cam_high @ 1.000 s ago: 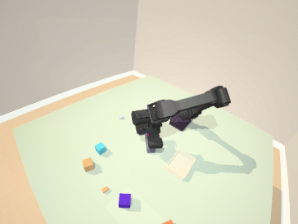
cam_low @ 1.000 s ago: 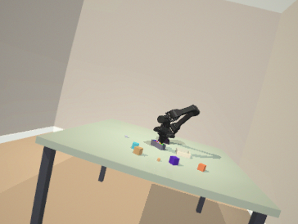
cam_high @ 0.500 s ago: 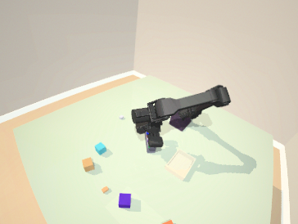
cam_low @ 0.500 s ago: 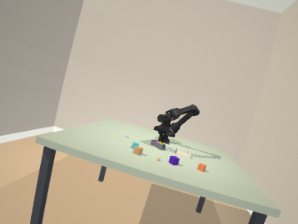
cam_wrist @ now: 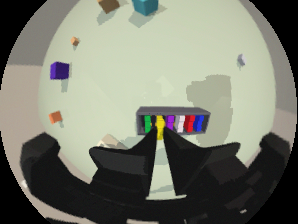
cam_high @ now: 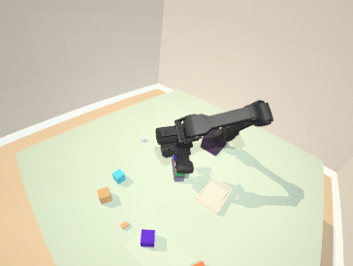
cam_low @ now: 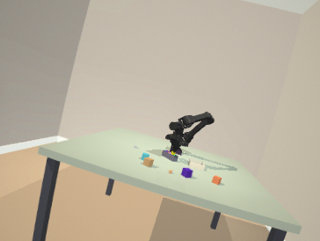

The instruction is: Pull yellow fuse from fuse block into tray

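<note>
My gripper (cam_wrist: 160, 129) (cam_low: 174, 152) is shut on the yellow fuse (cam_wrist: 160, 122) (cam_low: 173, 153). The fuse looks larger and stands higher than its neighbours; whether its lower end is clear of its slot I cannot tell. The grey fuse block (cam_wrist: 172, 109) (cam_low: 168, 157) (cam_high: 178, 179) is below, holding green (cam_wrist: 147, 123), purple (cam_wrist: 170, 123), white (cam_wrist: 181, 123), red (cam_wrist: 190, 123) and blue (cam_wrist: 199, 123) fuses. In the top view the arm hides the fingertips. The cream tray (cam_high: 206, 205) (cam_low: 197, 166) stands beside the block; in the wrist view a finger partly hides it.
A cyan cube (cam_high: 118, 176) (cam_wrist: 145, 5), an orange-brown cube (cam_high: 104, 195), a small orange block (cam_high: 124, 225), a violet cube (cam_high: 147, 238) (cam_wrist: 59, 71) and an orange-red cube (cam_low: 216, 179) (cam_wrist: 55, 117) lie on the table. A dark purple patch (cam_high: 213, 146) shows below the arm.
</note>
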`<action>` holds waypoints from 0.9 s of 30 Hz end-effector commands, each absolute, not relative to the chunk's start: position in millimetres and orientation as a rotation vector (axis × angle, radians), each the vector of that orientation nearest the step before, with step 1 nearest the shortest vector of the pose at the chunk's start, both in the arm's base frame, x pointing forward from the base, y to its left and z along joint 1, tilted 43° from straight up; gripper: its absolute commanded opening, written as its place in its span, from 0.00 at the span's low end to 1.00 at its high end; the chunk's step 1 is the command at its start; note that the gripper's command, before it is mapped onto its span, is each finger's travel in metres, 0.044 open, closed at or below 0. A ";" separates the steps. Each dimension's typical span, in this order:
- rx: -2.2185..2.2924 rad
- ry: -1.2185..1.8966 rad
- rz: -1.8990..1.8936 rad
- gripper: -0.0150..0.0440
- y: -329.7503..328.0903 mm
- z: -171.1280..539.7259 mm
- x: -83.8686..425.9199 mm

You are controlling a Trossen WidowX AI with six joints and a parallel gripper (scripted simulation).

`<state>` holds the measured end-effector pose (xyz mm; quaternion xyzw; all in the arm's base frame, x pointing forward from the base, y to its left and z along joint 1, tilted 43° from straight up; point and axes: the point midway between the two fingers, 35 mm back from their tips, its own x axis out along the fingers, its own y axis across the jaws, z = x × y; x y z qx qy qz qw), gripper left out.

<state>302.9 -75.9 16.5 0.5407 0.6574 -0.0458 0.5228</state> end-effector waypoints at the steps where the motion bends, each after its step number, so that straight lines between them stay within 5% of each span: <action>1: 1.288 1.577 -0.109 0.25 -77.6 18.2 302.1; 27: 1.290 1.577 -0.109 0.25 -85.9 27.8 300.1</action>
